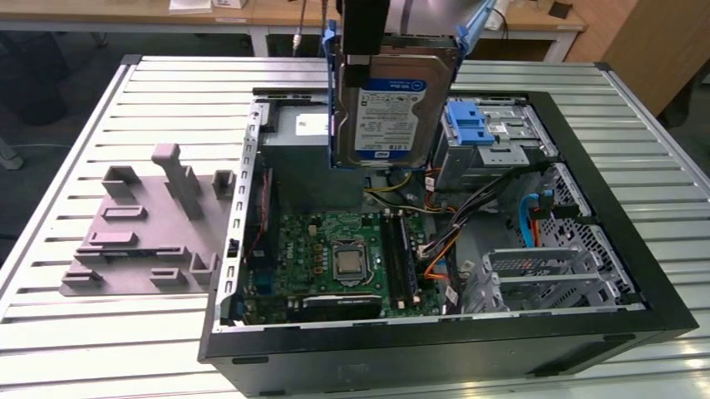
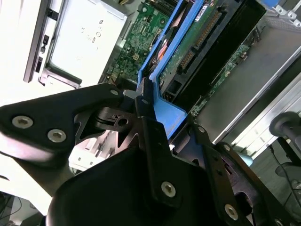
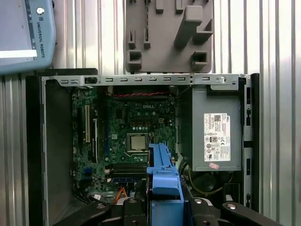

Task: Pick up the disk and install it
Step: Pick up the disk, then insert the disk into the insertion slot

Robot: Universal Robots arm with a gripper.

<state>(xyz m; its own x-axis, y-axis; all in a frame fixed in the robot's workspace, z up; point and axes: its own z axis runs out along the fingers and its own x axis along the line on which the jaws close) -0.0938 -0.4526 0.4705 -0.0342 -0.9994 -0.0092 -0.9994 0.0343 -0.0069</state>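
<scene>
One black gripper (image 1: 387, 51) hangs above an open computer case (image 1: 444, 359), its fingers (image 2: 153, 146) pressed against the blue plastic frame (image 2: 165, 114) of the disk (image 1: 391, 108), pinching it by its upper edge. In the exterior view the disk is held in the air, standing upright, with its blue-and-white label facing the camera. It hangs over the far end of the case. The grey power supply box (image 1: 302, 126) lies behind it towards the exterior view's left, and the blue latch (image 1: 480, 125) on the metal drive cage (image 1: 510, 137) lies just beside it towards the exterior view's right. Whether the disk's lower edge touches anything inside the case cannot be told. Below it, on the case floor, lies a green motherboard (image 1: 332, 258) with a square processor (image 1: 351, 264) at its middle, and a tangle of coloured cables (image 1: 444, 249) runs next to the board. In the first wrist view, looking down, the blue plastic frame appears edge-on over the motherboard, and a white sticker (image 3: 217, 136) shows on the power supply box. A grey moulded fixture (image 1: 145, 224) sits outside the case on the exterior view's left. Both rest on a slatted metal table (image 1: 89, 349).
</scene>
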